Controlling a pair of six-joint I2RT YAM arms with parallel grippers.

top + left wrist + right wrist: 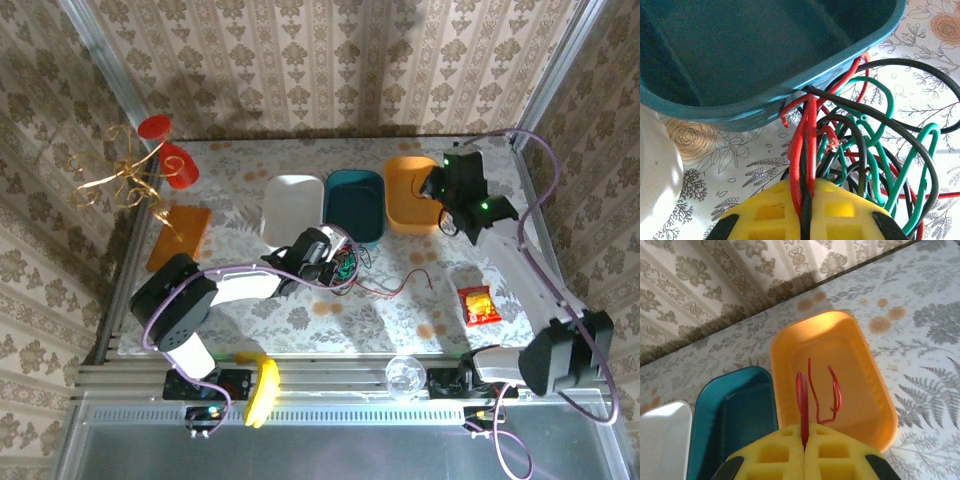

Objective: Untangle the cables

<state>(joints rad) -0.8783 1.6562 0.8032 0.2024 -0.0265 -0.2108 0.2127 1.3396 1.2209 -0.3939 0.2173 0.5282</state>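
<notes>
Left end effector [806, 210] clenched on red and black strands of the cables [860, 160]. The red/green/black tangle sits on the table [715, 165] just past the fingertips, up against the rim of the teal bin [765, 50]. Right end effector [804, 440] clenched on a separate red cable [802, 395], whose loops show against the inside of the orange bin [875, 390]. Beside that sits the teal bin, then the white bin [660, 440].
</notes>
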